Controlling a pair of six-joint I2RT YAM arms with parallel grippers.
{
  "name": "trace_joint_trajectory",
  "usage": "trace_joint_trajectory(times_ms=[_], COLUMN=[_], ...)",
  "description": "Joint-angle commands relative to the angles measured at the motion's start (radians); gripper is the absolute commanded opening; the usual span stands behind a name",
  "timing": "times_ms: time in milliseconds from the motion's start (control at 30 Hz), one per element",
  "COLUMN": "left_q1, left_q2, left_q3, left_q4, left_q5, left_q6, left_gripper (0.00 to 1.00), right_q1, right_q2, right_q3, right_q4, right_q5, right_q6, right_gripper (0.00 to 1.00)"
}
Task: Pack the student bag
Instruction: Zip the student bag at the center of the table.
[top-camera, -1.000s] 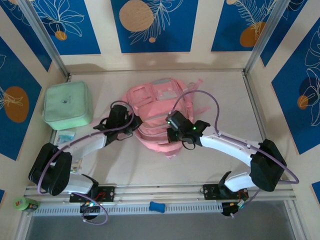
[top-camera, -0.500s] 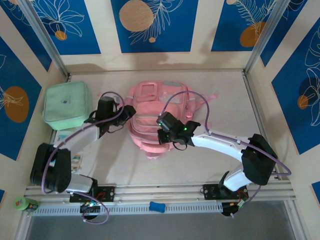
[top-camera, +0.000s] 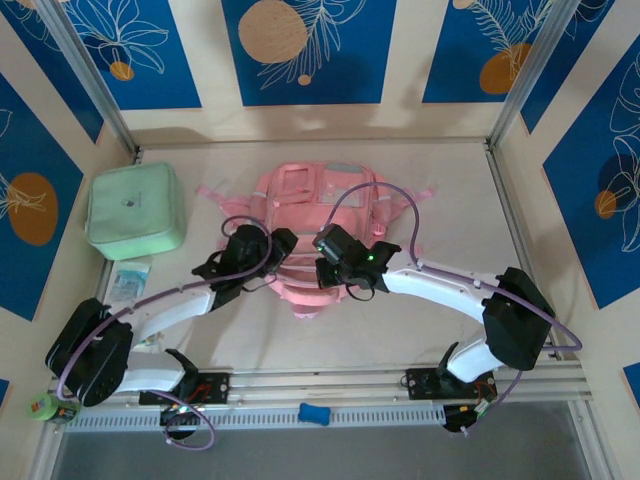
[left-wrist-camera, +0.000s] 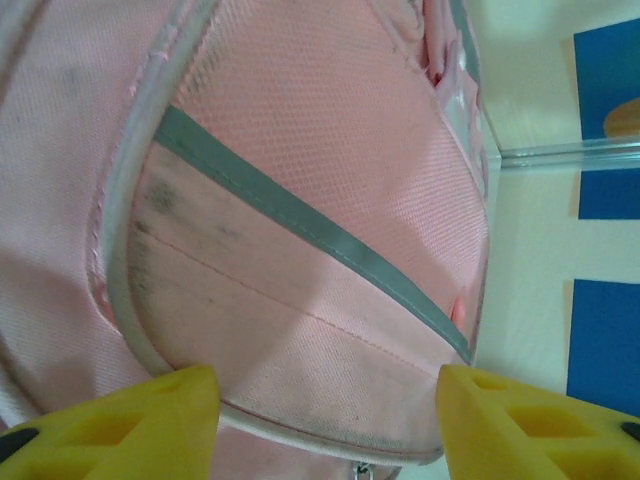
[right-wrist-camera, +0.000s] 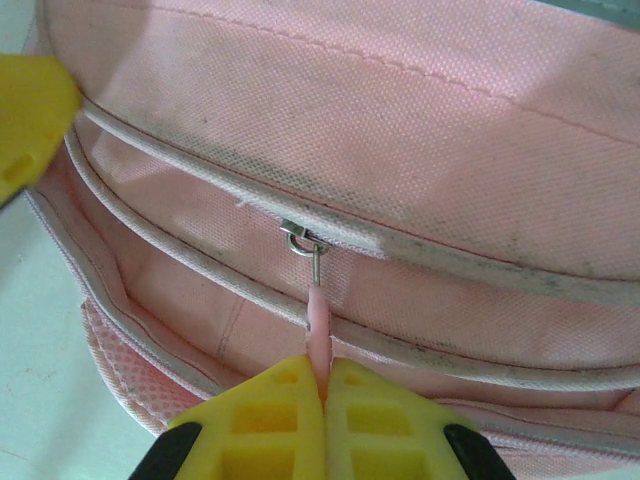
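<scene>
The student bag (top-camera: 320, 200), pink with grey trim, lies flat mid-table. My right gripper (top-camera: 324, 272) is at its near edge, shut on the pink zipper pull (right-wrist-camera: 317, 320), which hangs from a metal slider (right-wrist-camera: 303, 238); in the right wrist view the gripper (right-wrist-camera: 322, 385) pinches the pull's end. My left gripper (top-camera: 272, 262) is open just left of it. In the left wrist view its gripper (left-wrist-camera: 325, 420) has yellow fingertips (left-wrist-camera: 150, 415) standing wide apart over the bag's fabric (left-wrist-camera: 300, 200), which fills the space ahead, with nothing gripped.
A mint green zip case (top-camera: 135, 210) lies at the far left, a small packet (top-camera: 128, 280) just in front of it. A blue object (top-camera: 313, 413) rests on the front rail and a green one (top-camera: 50, 408) at the near left corner. Metal posts frame the back corners.
The left gripper has opened and is over the bag's left side. The bag shifted slightly left. The right gripper stayed shut on the zipper pull.
</scene>
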Motion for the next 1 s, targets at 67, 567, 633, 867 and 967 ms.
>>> trace_joint_trajectory(times_ms=[67, 567, 633, 867, 967], left_q1=[-0.067, -0.134, -0.137, -0.141, -0.135], left_q2=[0.042, 0.045, 0.082, 0.142, 0.114], left_q3=[-0.021, 0.021, 0.046, 0.035, 0.035], left_q4=[0.047, -0.047, -0.030, 0.088, 0.043], left_q5=[-0.139, -0.284, -0.268, -0.285, -0.311], left_q6=[-0.140, -0.168, -0.168, -0.142, -0.097], left_gripper=[0.59, 0.63, 0.60, 0.33, 0.20], right_q1=[-0.003, -0.010, -0.011, -0.010, -0.017], right_q2=[0.013, 0.018, 0.020, 0.017, 0.009], right_q3=[0.016, 0.001, 0.005, 0.008, 0.005], right_q4=[-0.046, -0.010, -0.015, -0.042, -0.063], right_q5=[0.031, 0.019, 0.019, 0.042, 0.068], right_q6=[0.011, 0.000, 0.002, 0.014, 0.013], right_gripper=[0.00, 0.00, 0.00, 0.00, 0.00])
